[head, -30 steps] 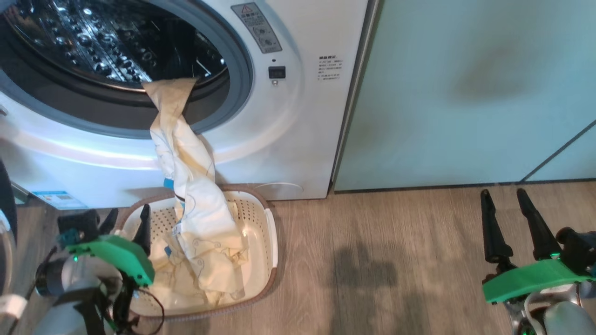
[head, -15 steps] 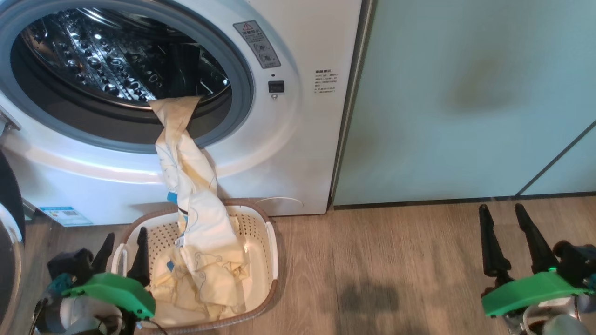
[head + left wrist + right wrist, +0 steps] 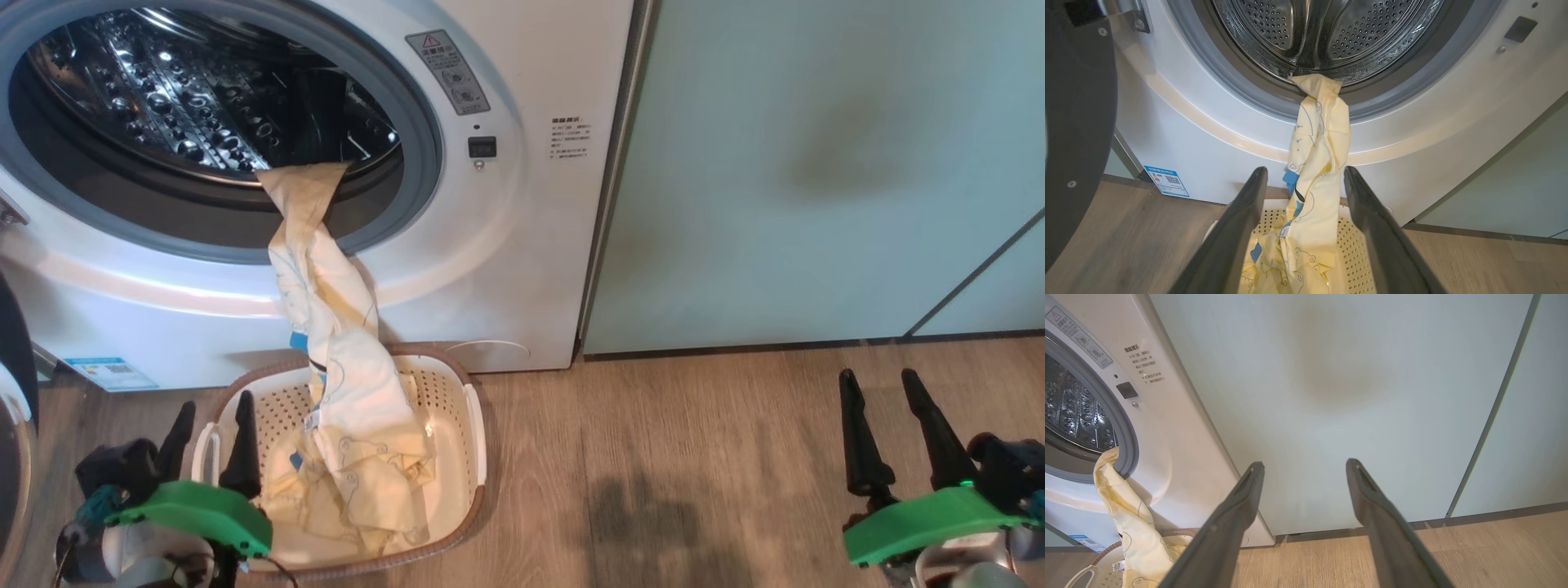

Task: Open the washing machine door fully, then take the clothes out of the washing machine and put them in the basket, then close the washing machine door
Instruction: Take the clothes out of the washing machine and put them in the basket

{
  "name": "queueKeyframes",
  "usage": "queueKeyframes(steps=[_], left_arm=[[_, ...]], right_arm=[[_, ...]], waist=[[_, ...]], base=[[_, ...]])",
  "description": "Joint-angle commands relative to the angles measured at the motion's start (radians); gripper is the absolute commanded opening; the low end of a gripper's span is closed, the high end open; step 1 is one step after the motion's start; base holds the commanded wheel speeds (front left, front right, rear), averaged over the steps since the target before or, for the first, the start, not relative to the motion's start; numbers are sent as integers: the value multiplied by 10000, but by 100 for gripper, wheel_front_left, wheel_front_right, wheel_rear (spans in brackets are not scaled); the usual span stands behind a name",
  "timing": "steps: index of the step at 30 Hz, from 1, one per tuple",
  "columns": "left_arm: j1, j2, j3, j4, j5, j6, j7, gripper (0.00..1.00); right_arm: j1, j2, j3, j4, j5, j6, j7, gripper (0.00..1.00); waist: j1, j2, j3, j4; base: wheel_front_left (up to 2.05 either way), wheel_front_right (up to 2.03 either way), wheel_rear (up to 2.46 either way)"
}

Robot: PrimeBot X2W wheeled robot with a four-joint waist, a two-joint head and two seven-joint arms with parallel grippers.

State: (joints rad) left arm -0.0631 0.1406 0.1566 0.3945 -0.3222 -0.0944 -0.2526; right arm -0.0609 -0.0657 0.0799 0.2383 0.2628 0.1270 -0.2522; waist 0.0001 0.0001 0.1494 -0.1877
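Now, left end effector (image 3: pixel 214 406) and right end effector (image 3: pixel 878 377) both released; pale yellow fabric clothes (image 3: pixel 359 392) drape from white washing machine (image 3: pixel 506 245) into cream perforated basket (image 3: pixel 447 394).

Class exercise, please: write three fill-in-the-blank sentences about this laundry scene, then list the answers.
The pale yellow garment hangs from the drum down into the ____.
The washing machine door stands ____.
The left tool and right tool are open and hold ____.
Answers: basket; open; nothing.
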Motion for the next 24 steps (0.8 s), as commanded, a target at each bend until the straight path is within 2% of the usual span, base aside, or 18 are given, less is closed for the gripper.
queueKeyframes(steps=[1, 5, 8, 20, 24], left_arm=[[-284, 175, 383, -346, 116, -40, -91, 100], [-710, 384, 112, -172, 272, -146, -3, 100], [-1210, 718, -116, -65, 311, -195, 575, 100], [-4137, 2225, -881, -543, -131, -309, 4779, 100], [-5022, 2636, -1173, -474, -195, -330, 5590, 100]], right_arm=[[-224, -80, 177, -347, -7, 37, -95, 100], [-326, -54, 170, -377, -2, 37, -95, 100], [-446, -32, 213, -380, 4, 37, -95, 100], [-940, 105, 326, -447, 101, 37, -95, 100], [-1174, 127, 405, -469, 143, 37, -95, 100]], waist=[[-1, -1, 48, 1], [-1, -1, 258, 8], [-1, -1, 430, -38], [-1, -1, 1584, -327], [-1, -1, 1973, -460]], base=[[0, 0, 0], [0, 0, 0], [0, 0, 0], [0, 0, 0], [0, 0, 0]])
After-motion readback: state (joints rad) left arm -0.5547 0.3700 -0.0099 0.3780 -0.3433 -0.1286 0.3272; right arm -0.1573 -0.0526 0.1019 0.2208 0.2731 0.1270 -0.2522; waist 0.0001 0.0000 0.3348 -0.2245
